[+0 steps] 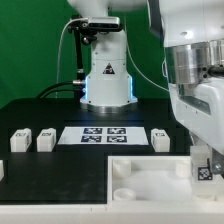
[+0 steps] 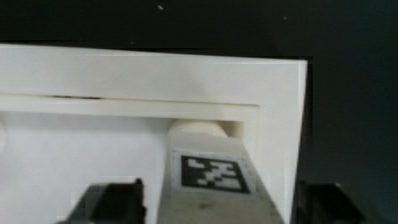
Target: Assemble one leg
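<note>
My gripper (image 1: pixel 204 160) stands over the corner of the large white tray-like part (image 1: pixel 150 182) at the exterior view's right, partly open around a white leg (image 1: pixel 205 172) with a black-and-white tag. In the wrist view the leg (image 2: pixel 210 165) sits between the two dark fingers (image 2: pixel 116 200), and its far end meets the inner corner of the tray part (image 2: pixel 107 80). Whether the end sits in a socket is hidden. Three more legs lie on the table: two at the left (image 1: pixel 19 141) (image 1: pixel 45 140) and one by the marker board's right end (image 1: pixel 161 139).
The marker board (image 1: pixel 105 135) lies flat behind the tray part. The robot base (image 1: pixel 106 75) stands at the back with a cable beside it. A white block (image 1: pixel 2 170) shows at the exterior view's left edge.
</note>
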### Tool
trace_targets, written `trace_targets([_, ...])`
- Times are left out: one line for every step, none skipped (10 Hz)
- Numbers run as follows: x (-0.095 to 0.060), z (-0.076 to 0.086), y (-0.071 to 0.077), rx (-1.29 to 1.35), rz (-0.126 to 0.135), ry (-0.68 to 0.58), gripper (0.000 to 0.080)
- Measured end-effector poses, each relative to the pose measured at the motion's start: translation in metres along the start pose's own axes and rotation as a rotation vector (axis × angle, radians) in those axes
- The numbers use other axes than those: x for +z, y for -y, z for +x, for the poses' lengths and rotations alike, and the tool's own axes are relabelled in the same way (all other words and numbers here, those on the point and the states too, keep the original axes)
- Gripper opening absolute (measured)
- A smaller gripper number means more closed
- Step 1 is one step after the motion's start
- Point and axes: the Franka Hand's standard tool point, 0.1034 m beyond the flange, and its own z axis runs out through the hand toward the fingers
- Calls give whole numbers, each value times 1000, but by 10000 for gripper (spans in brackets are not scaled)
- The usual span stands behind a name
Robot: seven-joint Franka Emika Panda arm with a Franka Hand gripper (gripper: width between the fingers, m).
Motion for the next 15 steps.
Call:
trace_targets([0,0,0,-15,0,0,569])
trace_targets([0,2,1,-239,0,-4,627])
trace_targets([0,4,2,-422,2,-3,627])
trace_targets([0,3,2,-460,2,-2,645])
trace_targets([0,3,2,-566,1,-3,645])
trace_targets([0,4,2,-664,0,-4,648])
trace_targets([0,2,0,-814,-30,-3,648])
trace_targets([-2,-2,3,-1010,-88,-7,648])
trace_targets([-4,-4,8,-1199,-112,-8,648])
trace_targets([-3,-4,7,-1382,-146,20,648])
trace_targets([-3,-4,9,-1386,-136,13,648])
trace_targets([-3,-4,9,-1368,-134,12,648])
trace_targets([-3,-4,9,-1353,-134,12,648])
trace_targets([-3,-5,8,-1253,-130,9,526])
trace_targets([-3,-6,8,-1152,-128,4,392])
